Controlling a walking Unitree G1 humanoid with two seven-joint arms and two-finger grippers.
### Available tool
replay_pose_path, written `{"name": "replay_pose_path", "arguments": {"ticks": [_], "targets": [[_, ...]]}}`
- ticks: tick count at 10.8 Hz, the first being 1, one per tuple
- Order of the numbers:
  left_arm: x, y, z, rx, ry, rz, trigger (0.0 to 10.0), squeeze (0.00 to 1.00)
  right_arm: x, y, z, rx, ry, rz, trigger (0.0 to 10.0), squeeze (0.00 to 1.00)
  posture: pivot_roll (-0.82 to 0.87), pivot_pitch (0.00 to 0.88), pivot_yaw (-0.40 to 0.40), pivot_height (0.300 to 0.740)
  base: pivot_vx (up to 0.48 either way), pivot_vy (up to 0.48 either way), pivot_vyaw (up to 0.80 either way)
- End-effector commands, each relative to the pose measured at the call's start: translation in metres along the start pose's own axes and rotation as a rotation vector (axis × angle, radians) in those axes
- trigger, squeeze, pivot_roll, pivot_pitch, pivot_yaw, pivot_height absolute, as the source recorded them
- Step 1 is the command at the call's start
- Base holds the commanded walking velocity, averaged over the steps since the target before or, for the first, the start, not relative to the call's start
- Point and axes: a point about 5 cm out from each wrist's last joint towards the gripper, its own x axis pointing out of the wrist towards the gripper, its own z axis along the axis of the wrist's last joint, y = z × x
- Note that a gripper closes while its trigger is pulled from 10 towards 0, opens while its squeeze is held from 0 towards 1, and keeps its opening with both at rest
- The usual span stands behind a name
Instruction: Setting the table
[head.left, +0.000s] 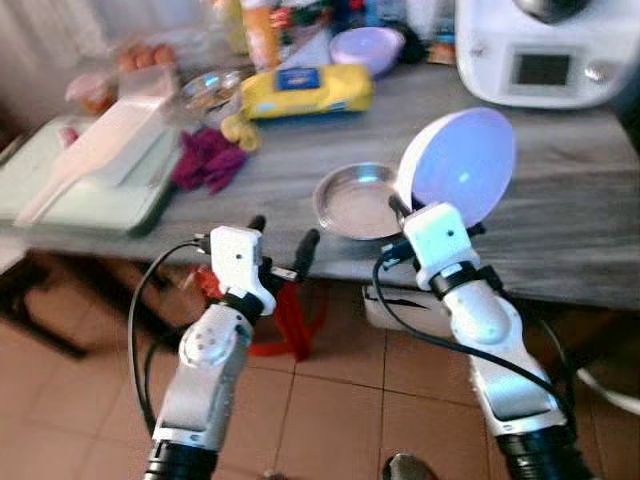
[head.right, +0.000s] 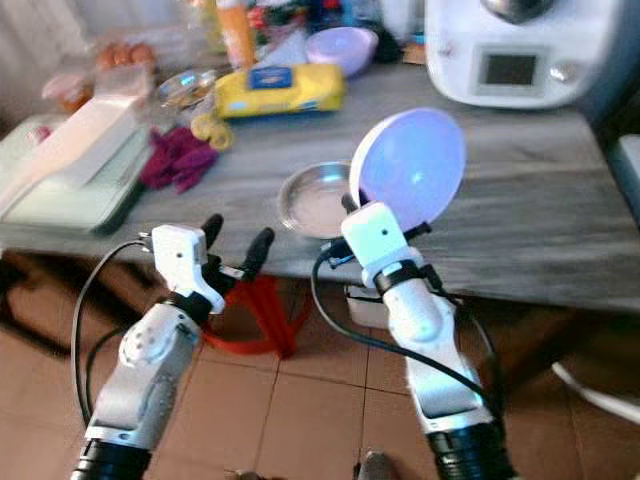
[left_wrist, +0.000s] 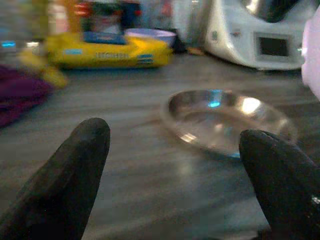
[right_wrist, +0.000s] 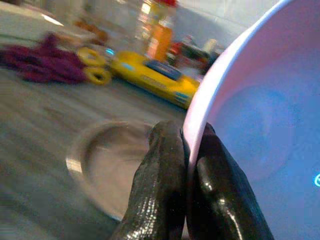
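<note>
My right gripper (head.left: 404, 208) is shut on the rim of a lilac bowl (head.left: 462, 166), holding it tilted on edge above the grey wooden table (head.left: 560, 215). In the right wrist view both fingers (right_wrist: 167, 185) pinch the bowl's rim (right_wrist: 210, 95). A shallow steel dish (head.left: 358, 201) lies on the table just left of the held bowl, near the front edge. My left gripper (head.left: 282, 232) stands open and empty at the table's front edge, left of the dish; its fingertips (left_wrist: 75, 175) frame the steel dish (left_wrist: 225, 120) ahead.
A yellow packet (head.left: 305, 88), a purple cloth (head.left: 207, 157), a lilac bowl (head.left: 366, 46) and a white kitchen machine (head.left: 545, 50) stand further back. A pale green tray (head.left: 90, 195) with a white board lies at the left. A red stool (head.left: 285, 325) stands under the table.
</note>
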Motion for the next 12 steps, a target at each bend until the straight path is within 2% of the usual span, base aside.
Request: {"name": "replay_pose_path", "arguments": {"ticks": [1,2,6,10,12], "targets": [[-0.0028,0.0053,-0.0004,0.007,0.005,0.015,10.0,0.0,0.0016,0.0054,0.0057,0.009,-0.023,0.021,10.0,0.0,-0.13,0.156,0.105,0.74,0.0,0.296,-0.69],[-0.0026,0.0053,-0.0004,0.008,0.005,0.016,10.0,0.0,0.0021,0.0054,0.0062,0.008,-0.025,0.021,10.0,0.0,-0.13,0.154,0.103,0.74,0.0,0.356,-0.49],[-0.0023,0.0046,-0.0015,0.012,0.006,0.013,10.0,0.0,0.0031,0.0069,0.0065,0.003,-0.031,0.028,10.0,0.0,-0.13,0.15,0.101,0.74,0.0,0.413,0.0],[-0.0046,0.0018,-0.0005,0.005,-0.012,0.007,10.0,0.0,0.0031,0.0077,0.0061,0.002,-0.031,0.026,10.0,0.0,-0.13,0.151,0.103,0.74,0.0,0.0,0.0],[-0.0045,-0.0027,0.0,-0.001,-0.018,-0.032,10.0,0.0,0.0031,0.007,0.0049,0.007,-0.024,0.022,10.0,0.0,-0.13,0.153,0.104,0.74,0.0,0.0,0.0]]}}
